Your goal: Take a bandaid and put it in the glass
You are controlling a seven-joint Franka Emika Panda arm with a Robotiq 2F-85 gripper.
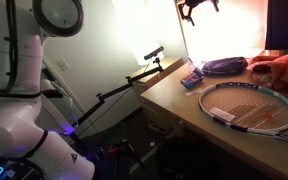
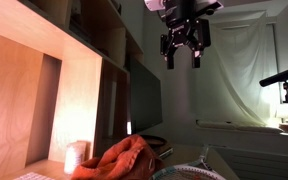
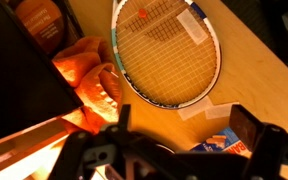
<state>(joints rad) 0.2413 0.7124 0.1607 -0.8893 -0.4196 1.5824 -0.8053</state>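
Observation:
My gripper point(image 2: 184, 45) hangs high above the desk, jaws open and nothing between them; in an exterior view it shows at the top edge point(image 1: 197, 8). In the wrist view the gripper point(image 3: 184, 125) frames two pale bandaid strips point(image 3: 194, 108) lying flat on the wood beside a small blue bandaid box point(image 3: 222, 143). The glass point(image 2: 77, 155), small and pale, stands by the shelf wall at the back of the desk, next to the orange cloth point(image 2: 124, 160). It does not show in the wrist view.
A tennis racket point(image 3: 169, 50) lies across the desk point(image 1: 174, 95), its head near the bandaids. The orange cloth point(image 3: 84, 75) is crumpled beside it. A dark oval bag point(image 1: 224, 67) lies behind the blue box point(image 1: 192, 78). Wooden shelves point(image 2: 94, 70) rise along the desk.

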